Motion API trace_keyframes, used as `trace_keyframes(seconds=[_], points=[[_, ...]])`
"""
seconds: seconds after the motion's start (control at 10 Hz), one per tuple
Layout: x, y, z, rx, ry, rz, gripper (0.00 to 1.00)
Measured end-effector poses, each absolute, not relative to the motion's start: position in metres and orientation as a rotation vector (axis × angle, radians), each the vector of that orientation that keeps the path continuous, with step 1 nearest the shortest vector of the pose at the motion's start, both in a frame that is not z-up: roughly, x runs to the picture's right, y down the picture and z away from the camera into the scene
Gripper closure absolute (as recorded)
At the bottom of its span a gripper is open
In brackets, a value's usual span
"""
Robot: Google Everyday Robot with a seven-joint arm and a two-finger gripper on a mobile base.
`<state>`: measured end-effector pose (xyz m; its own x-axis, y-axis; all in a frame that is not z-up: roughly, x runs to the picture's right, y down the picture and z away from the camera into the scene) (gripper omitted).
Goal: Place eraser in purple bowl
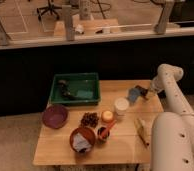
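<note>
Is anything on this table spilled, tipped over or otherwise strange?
Nothing stands out. The purple bowl and the orange bowl sit upright, and nothing is spilled. The tool is shut, low at the right side of the table, beside a flat blue-grey piece.
</note>
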<state>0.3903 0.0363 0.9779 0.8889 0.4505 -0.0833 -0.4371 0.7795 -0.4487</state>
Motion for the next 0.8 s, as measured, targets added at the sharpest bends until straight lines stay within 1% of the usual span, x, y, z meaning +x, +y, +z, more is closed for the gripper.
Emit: trace_keyframes(seconds=[0.4,0.6,0.8], points=[[0.376,-0.021,0.932,-0.384,-0.089,0.443,0.93],[0.356,-0.051,0.917,-0.331,-0.127,0.405,0.93],[0.318,-0.067,0.906,-0.314,-0.174,0.349,0.93]])
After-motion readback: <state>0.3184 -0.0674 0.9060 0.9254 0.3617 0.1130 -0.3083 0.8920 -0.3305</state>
